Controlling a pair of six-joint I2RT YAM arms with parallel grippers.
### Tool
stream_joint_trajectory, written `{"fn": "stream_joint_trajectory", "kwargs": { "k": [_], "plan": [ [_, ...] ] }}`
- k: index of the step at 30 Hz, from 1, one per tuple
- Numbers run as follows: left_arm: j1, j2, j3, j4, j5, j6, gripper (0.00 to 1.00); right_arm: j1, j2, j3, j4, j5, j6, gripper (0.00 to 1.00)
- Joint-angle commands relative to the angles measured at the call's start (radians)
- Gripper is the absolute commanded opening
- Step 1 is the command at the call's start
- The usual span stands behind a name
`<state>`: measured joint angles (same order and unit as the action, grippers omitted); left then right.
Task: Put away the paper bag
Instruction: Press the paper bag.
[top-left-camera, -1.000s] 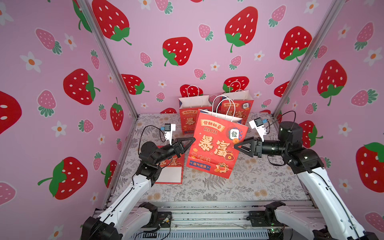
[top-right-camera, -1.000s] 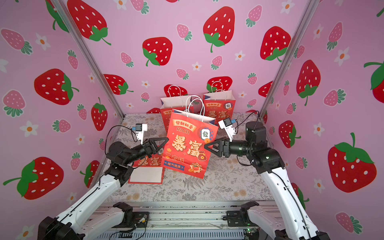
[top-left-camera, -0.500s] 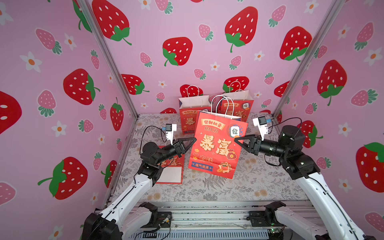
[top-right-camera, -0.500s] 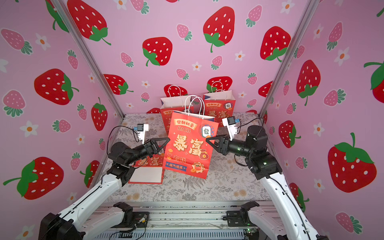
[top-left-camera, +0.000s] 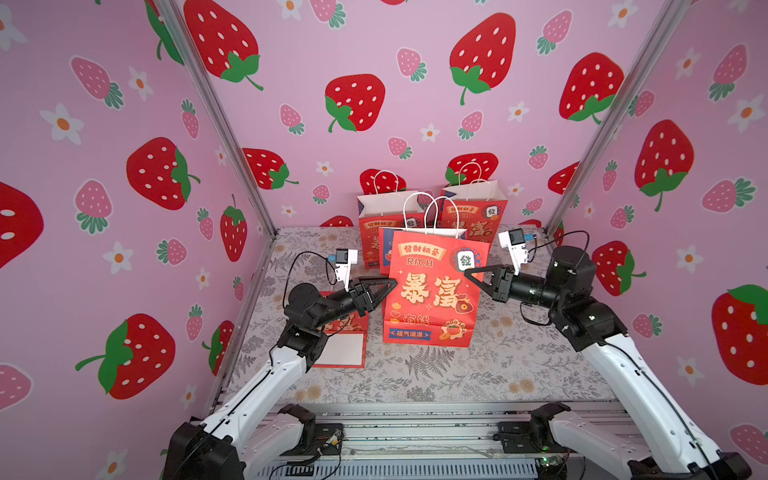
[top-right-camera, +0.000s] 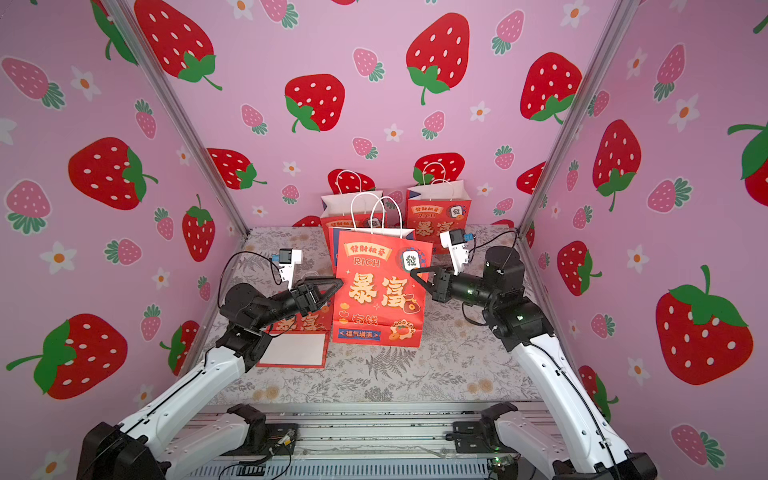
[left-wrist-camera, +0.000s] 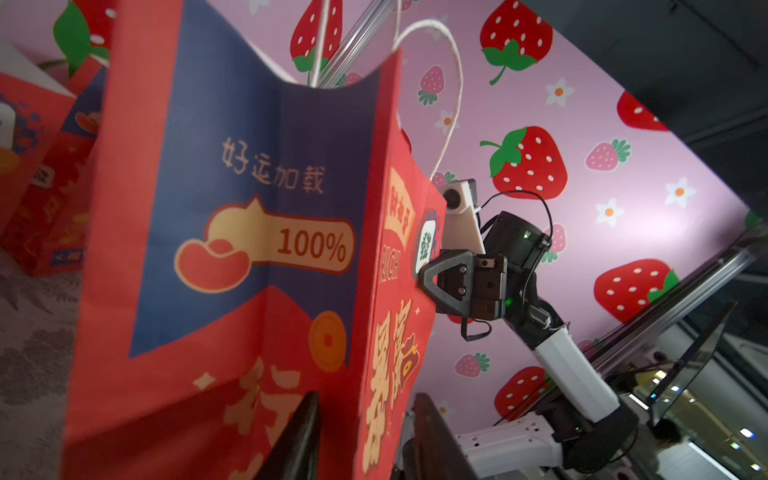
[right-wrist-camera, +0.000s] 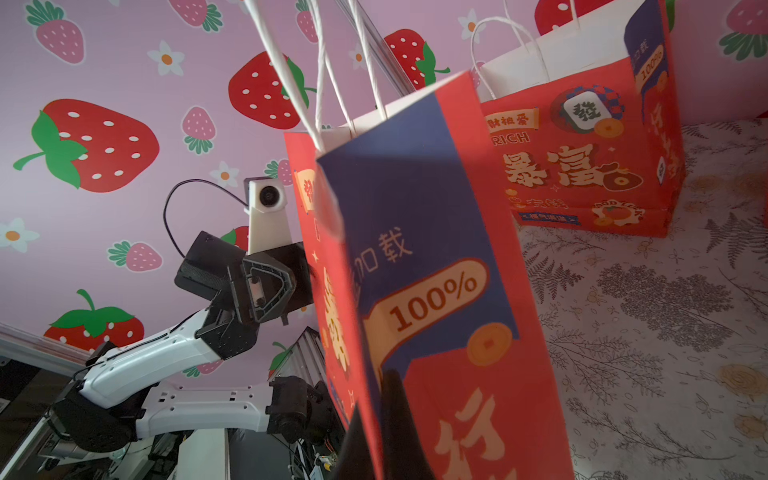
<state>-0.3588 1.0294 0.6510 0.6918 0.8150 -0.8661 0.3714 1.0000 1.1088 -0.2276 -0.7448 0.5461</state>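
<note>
The paper bag (top-left-camera: 432, 291) (top-right-camera: 380, 291), red with gold characters, blue side panels and white cord handles, is held upright above the middle of the table. My left gripper (top-left-camera: 392, 282) (top-right-camera: 338, 284) is open at the bag's left front edge. In the left wrist view its jaws (left-wrist-camera: 368, 399) straddle that edge with a gap on both sides of the paper bag (left-wrist-camera: 249, 249). My right gripper (top-left-camera: 467, 272) (top-right-camera: 413, 271) is shut on the bag's right front edge. The right wrist view shows its fingers (right-wrist-camera: 376, 399) pinching the fold of the paper bag (right-wrist-camera: 436, 270).
Two more red bags (top-left-camera: 380, 232) (top-left-camera: 473, 216) stand open against the back wall, close behind the held one. A flattened red bag (top-left-camera: 345, 349) lies on the floral table cover under my left arm. Strawberry-print walls enclose the left, back and right sides.
The bag was tilted and held by my left gripper; it now is upright in about the same place. My left gripper has opened, and my right gripper has shut on the right edge.
</note>
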Motion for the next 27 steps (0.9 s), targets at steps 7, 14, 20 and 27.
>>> {"fn": "stream_joint_trajectory", "kwargs": {
  "k": [7, 14, 20, 27],
  "plan": [
    [-0.043, 0.041, 0.061, 0.001, 0.061, 0.034, 0.77, 0.009, 0.020, 0.111, -0.050, -0.183, -0.029, 0.00],
    [-0.063, 0.048, 0.074, -0.019, 0.062, 0.053, 0.48, 0.017, 0.053, 0.137, -0.093, -0.231, -0.045, 0.00],
    [-0.069, 0.044, 0.080, -0.035, 0.064, 0.064, 0.07, 0.024, 0.084, 0.167, -0.143, -0.176, -0.074, 0.00],
    [-0.051, -0.007, 0.126, -0.250, 0.061, 0.135, 0.00, 0.024, 0.111, 0.224, -0.136, -0.006, -0.073, 0.42]
  ]
}}
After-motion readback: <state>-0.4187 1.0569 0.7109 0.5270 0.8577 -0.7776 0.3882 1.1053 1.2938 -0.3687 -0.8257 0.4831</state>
